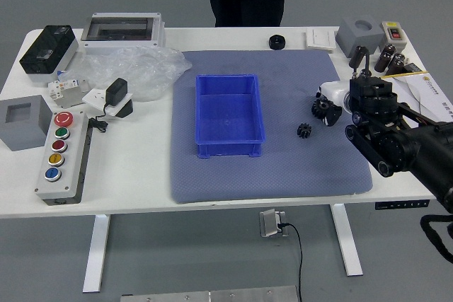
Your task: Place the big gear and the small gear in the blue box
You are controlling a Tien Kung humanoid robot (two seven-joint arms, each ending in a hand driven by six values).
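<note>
The right hand [333, 104] reaches in from the right over the blue mat, its fingers spread. Two fingers point up toward the far side, and lower fingertips are around the right side of the big black gear [320, 107]. Whether they touch it I cannot tell, as the hand partly hides the gear. The small black gear [304, 131] lies on the mat, nearer the table's front edge and slightly left. The blue box [228, 114] stands open on the mat's left half with nothing inside. My left hand is out of view.
A person stands at the far side, both hands hanging down beyond the table. A black round object [277, 42] lies near the far edge. Plastic wrap [141, 72], a button panel [62, 157] and grey blocks are on the left. Papers and dark tools lie behind the right hand.
</note>
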